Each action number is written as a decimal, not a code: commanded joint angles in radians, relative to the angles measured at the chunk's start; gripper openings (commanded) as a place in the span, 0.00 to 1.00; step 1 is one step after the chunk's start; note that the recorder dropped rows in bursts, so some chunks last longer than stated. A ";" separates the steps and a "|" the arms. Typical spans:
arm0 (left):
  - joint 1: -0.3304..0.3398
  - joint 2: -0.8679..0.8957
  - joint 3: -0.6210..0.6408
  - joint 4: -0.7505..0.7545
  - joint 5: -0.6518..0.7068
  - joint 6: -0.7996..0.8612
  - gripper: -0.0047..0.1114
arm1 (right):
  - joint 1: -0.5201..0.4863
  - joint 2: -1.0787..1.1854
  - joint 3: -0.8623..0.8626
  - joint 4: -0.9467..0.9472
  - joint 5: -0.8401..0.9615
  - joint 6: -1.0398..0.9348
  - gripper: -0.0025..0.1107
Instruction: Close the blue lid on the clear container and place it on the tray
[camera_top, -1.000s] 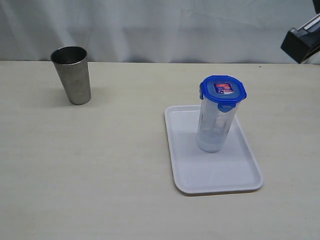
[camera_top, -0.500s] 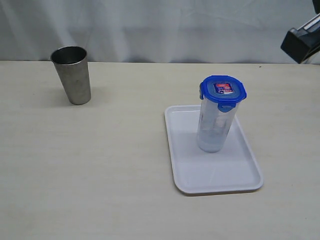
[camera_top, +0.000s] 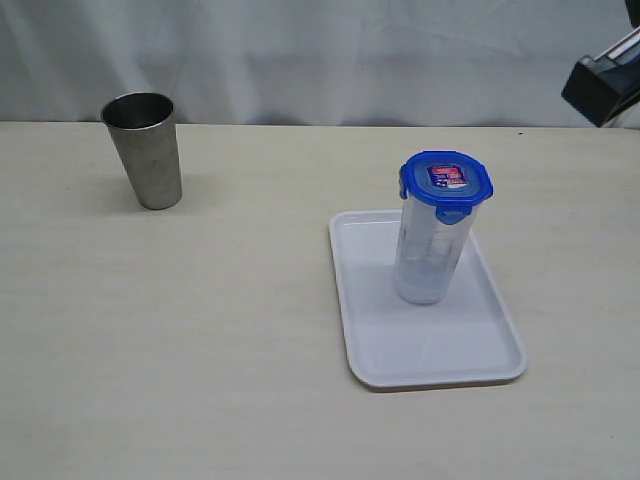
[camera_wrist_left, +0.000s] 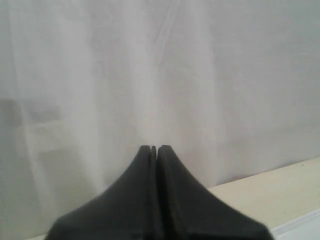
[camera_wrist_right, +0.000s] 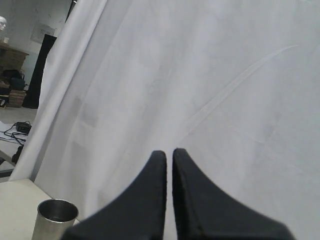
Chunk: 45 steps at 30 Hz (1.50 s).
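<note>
The clear container (camera_top: 430, 255) is standing upright on the tray (camera_top: 345, 300), in its far half, and the blue lid (camera_top: 446, 178) is sitting level on its rim with the visible flaps appearing to be folded down. From that, I am judging both the closing and the placing to be finished. That would explain why neither arm is reaching for anything. The left gripper (camera_wrist_left: 153, 150) is showing its jaws pressed together with nothing between them, facing the white curtain (camera_top: 300, 50). The right gripper (camera_wrist_right: 169, 155) is likewise showing only a hairline gap and holding nothing. In the exterior view only a dark part of the right arm (camera_top: 605, 80) is showing, at the upper right corner, well apart from the tray. A steel cup (camera_top: 146, 150) is standing at the far left of the surface (camera_top: 200, 350), well apart from the tray and taking no part. Nothing is crowding the container or blocking a path to it. The one risk I am seeing is that something so tall and narrow would be tipping easily if nudged.
</note>
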 joint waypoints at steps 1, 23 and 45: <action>0.110 -0.087 0.072 -0.008 -0.018 0.005 0.04 | -0.004 -0.004 0.005 0.003 -0.001 0.002 0.06; 0.219 -0.287 0.304 0.003 -0.021 -0.019 0.04 | -0.004 -0.004 0.005 0.003 -0.001 0.002 0.06; 0.219 -0.287 0.318 0.047 0.327 -0.047 0.04 | -0.004 -0.004 0.005 0.003 -0.001 0.002 0.06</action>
